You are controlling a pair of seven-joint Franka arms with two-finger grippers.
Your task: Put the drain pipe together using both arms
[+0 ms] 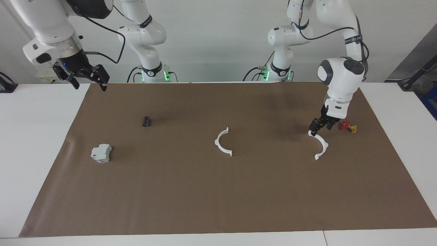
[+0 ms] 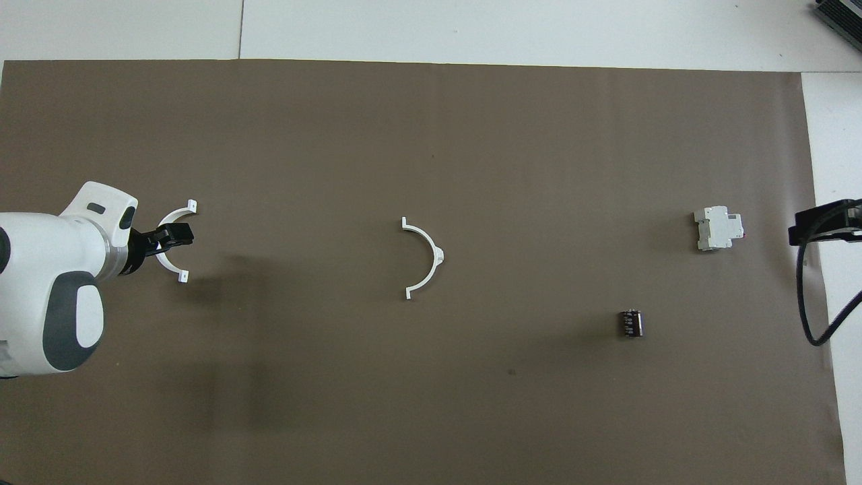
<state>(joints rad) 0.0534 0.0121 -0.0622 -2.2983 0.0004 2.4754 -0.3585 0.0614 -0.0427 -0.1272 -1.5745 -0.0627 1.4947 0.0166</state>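
The drain pipe lies as two separate white half-rings on the brown mat. One half-ring point(image 1: 218, 143) is at the middle of the table and also shows in the overhead view point(image 2: 434, 254). The other half-ring point(image 1: 323, 145) lies toward the left arm's end, also in the overhead view point(image 2: 172, 215). My left gripper point(image 1: 313, 131) is low over the middle of that half-ring, and in the overhead view point(image 2: 175, 236) it covers part of the arc. My right gripper point(image 1: 88, 80) is open, empty and raised over the mat's edge at the right arm's end point(image 2: 825, 225).
A small red-and-yellow valve piece point(image 1: 348, 126) lies beside the left gripper, hidden under the arm in the overhead view. A grey boxy block point(image 1: 101, 153) point(image 2: 719, 229) and a small black cylinder point(image 1: 146, 121) point(image 2: 631, 322) lie toward the right arm's end.
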